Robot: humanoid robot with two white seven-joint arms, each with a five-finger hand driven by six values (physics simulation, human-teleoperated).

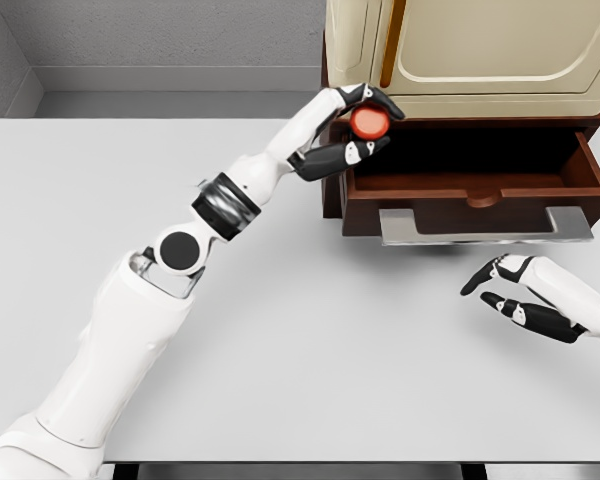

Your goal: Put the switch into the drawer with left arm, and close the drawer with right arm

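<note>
A round red switch (370, 122) is held in my left hand (365, 125), whose black-tipped fingers curl around it just above the left end of the open drawer (480, 185). The drawer is dark brown wood with a grey metal handle (485, 228) and is pulled out toward me from a cream-coloured cabinet (480, 50). My right hand (510, 295) hovers over the table below and to the right of the handle, fingers spread and holding nothing.
The white table (310, 350) stretches in front of the cabinet. My left arm (180, 260) crosses it diagonally from the lower left. A grey wall and floor lie behind the table.
</note>
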